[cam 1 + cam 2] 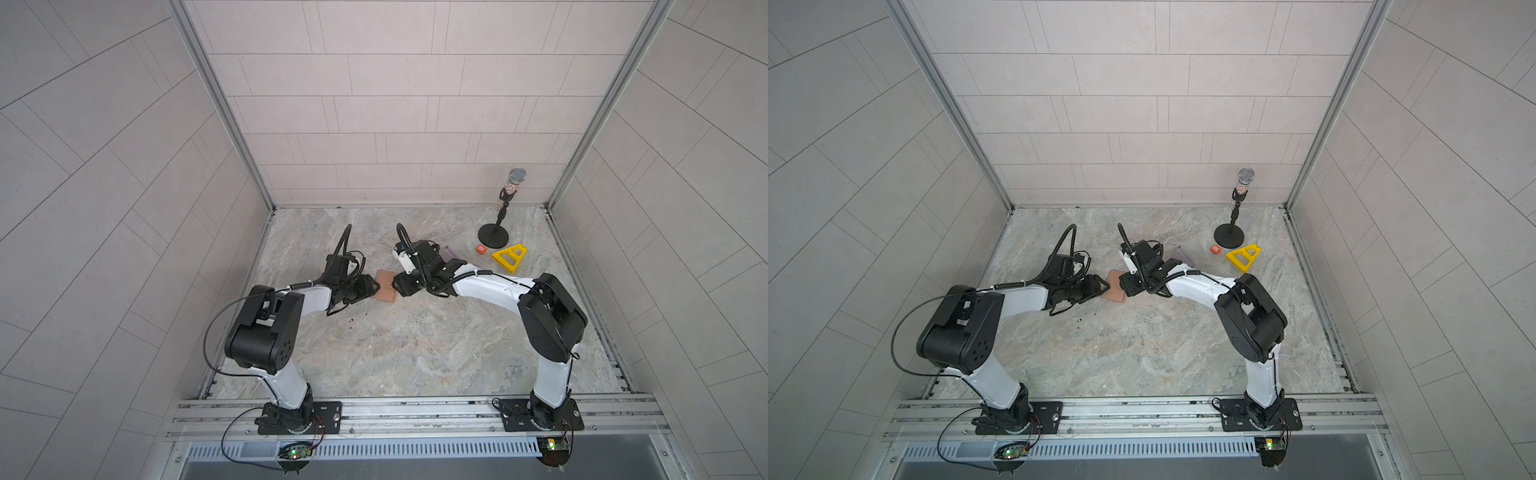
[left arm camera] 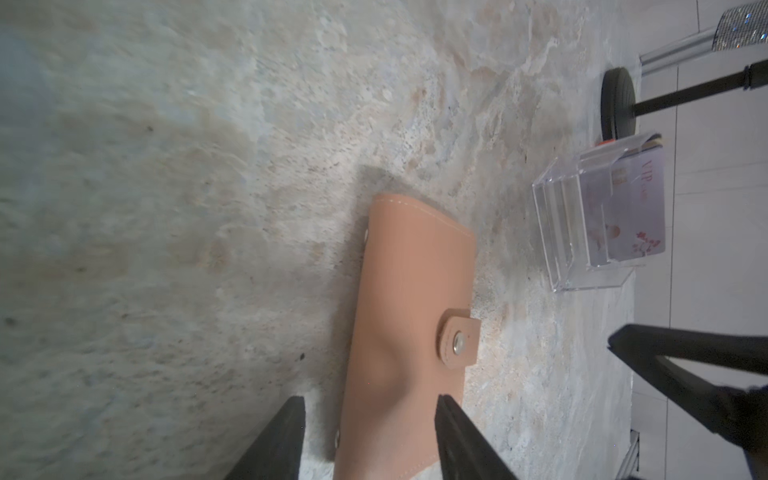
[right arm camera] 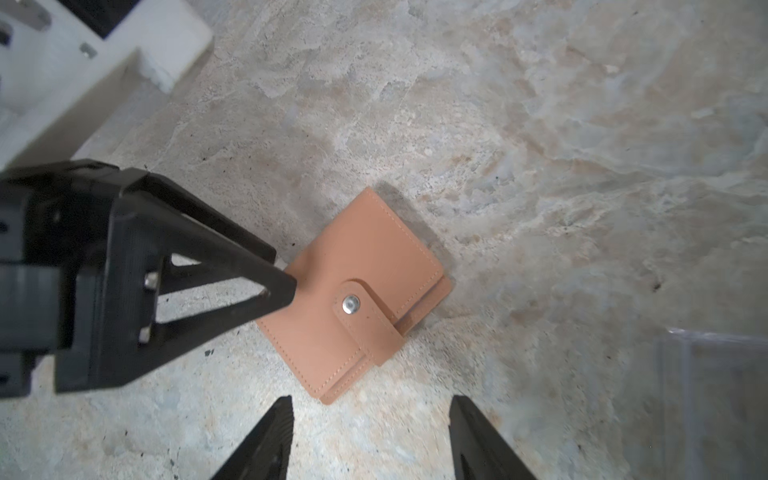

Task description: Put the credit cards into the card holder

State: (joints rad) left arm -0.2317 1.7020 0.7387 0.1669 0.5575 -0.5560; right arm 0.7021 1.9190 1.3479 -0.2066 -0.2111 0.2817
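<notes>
1. The left tool (image 2: 370, 398) has its jaws apart, straddling the near end of the shut card holder (image 2: 411, 291); we should centre it before pinching.
2. The right tool (image 3: 370, 398) is also apart, with the holder just ahead; we would aim for the snap tab (image 3: 365, 320).
3. The credit cards (image 2: 636, 208) stand farther ahead of the left tool, in the clear box (image 2: 557, 232).

1. Flat on the table (image 1: 415, 353), near the middle: card holder (image 1: 385, 286).
2. At its left edge, left gripper (image 1: 375, 286); just beside its right edge, right gripper (image 1: 397, 286).
3. Behind and to the right: clear box (image 2: 557, 232), with credit cards (image 2: 636, 199) inside.
4. Farther right: small tile (image 1: 481, 249), then triangle (image 1: 509, 258) on its right.
5. Behind both: mic stand (image 1: 493, 237).
</notes>
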